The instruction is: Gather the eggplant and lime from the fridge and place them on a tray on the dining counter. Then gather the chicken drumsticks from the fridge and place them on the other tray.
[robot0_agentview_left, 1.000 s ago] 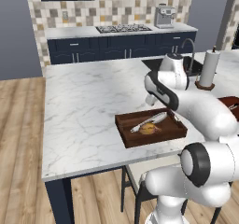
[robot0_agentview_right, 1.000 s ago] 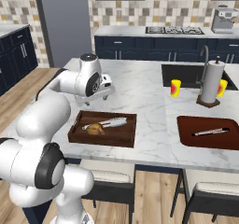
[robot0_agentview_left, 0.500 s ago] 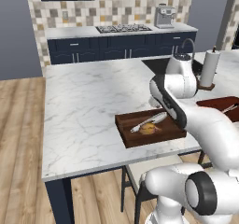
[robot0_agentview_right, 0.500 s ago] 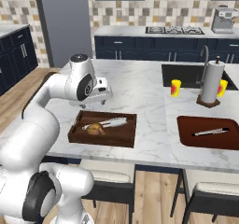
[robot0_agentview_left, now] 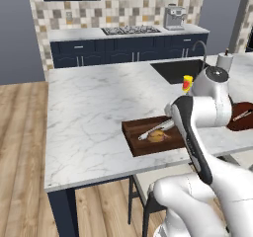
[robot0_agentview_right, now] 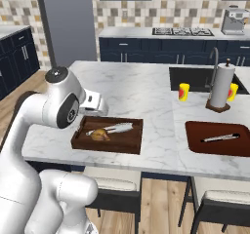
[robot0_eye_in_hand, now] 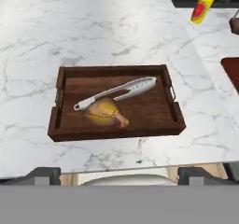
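Currently the pincer (robot0_eye_in_hand: pixel 119 174) is wide open and empty, its tips spread at the hand view's bottom corners, above the tray (robot0_eye_in_hand: pixel 65 129). Drumstick (robot0_eye_in_hand: pixel 106 113) lies in the tray on the tabletop (robot0_eye_in_hand: pixel 93 31), touching the tongs (robot0_eye_in_hand: pixel 116 92). Far-right second tray (robot0_agentview_right: pixel 195 143) holds more tongs (robot0_agentview_right: pixel 220 138); the arm cuts it off in left base view.
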{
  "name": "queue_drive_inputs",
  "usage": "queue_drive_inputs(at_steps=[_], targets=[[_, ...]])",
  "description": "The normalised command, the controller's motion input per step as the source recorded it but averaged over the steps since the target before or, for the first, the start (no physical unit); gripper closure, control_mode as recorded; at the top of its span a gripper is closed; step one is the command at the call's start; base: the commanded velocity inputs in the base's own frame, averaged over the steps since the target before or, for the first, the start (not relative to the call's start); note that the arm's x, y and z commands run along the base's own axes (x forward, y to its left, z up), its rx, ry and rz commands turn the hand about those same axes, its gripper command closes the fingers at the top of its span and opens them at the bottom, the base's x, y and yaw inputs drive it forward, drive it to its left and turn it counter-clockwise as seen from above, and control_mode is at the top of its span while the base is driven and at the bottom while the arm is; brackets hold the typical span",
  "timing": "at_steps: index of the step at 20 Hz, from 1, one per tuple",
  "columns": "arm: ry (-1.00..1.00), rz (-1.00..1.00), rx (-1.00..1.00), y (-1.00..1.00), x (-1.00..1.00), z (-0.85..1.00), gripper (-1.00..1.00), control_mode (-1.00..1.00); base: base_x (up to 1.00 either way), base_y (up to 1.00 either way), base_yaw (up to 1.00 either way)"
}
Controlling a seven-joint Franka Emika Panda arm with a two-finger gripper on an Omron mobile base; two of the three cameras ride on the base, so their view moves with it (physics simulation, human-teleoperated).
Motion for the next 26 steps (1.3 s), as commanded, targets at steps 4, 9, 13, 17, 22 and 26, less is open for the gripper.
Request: queue_drive_inputs(at_steps=[4,9,13,17,22,26], targets=[[-0.31,-0.01,0.18,0.00,-0.84,0.51,-1.00,-1.00,0.00,0.00,0.00],[-0.03,-0.10,0.11,0.05,-0.88,0.41,-1.00,-1.00,0.00,0.00,0.00],[0.04,-0.20,0.00,0.20,-0.70,0.29,-1.00,-1.00,0.00,0.00,0.00],[0.00,-0.08,-0.02,0.06,-0.11,0.07,-1.00,-1.00,0.00,0.00,0.00],[0.01,0.00,0.00,0.01,0.00,0.00,-1.00,-1.00,0.00,0.00,0.00],[0.01,0.00,0.00,0.00,0.00,0.00,-1.00,1.00,0.00,0.00,0.00]])
